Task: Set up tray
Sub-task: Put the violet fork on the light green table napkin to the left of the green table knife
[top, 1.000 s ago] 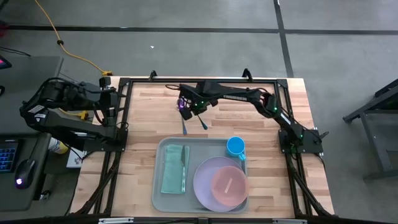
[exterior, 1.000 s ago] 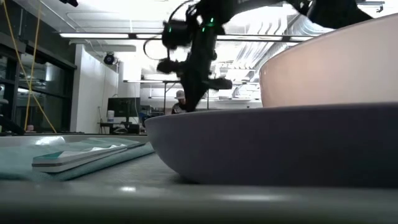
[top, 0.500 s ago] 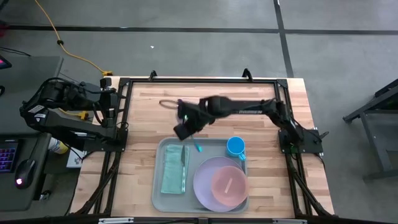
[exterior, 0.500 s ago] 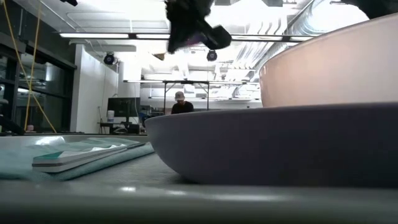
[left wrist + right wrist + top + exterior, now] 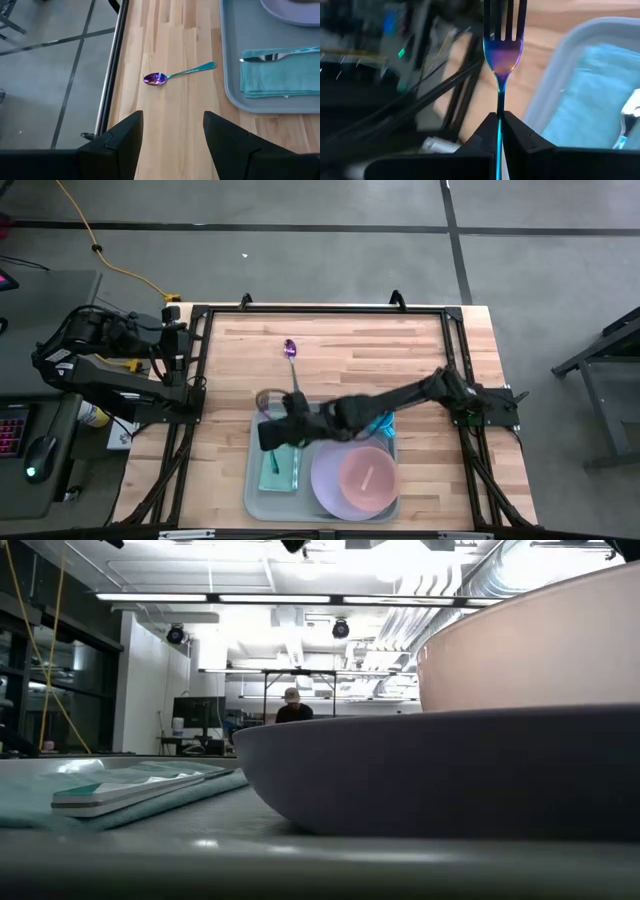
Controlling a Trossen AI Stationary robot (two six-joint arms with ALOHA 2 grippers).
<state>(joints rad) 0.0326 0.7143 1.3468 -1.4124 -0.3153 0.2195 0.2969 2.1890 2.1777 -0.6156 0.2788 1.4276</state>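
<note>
The right gripper (image 5: pixel 500 120), clenched on an iridescent fork (image 5: pixel 503 47), hangs over the tray's (image 5: pixel 254 480) teal cloth (image 5: pixel 272 473), its arm partly hiding the blue cup. The tray sits at the surface's (image 5: pixel 400 350) near edge. The left gripper (image 5: pixel 172 132) waits released at the left edge, a spoon (image 5: pixel 170 76) beyond it.

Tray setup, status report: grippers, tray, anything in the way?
Right gripper shut on iridescent metal fork, over teal folded cloth in pale grey-blue plastic tray. Left gripper open, parked at table's left edge. Iridescent spoon outside tray.
</note>
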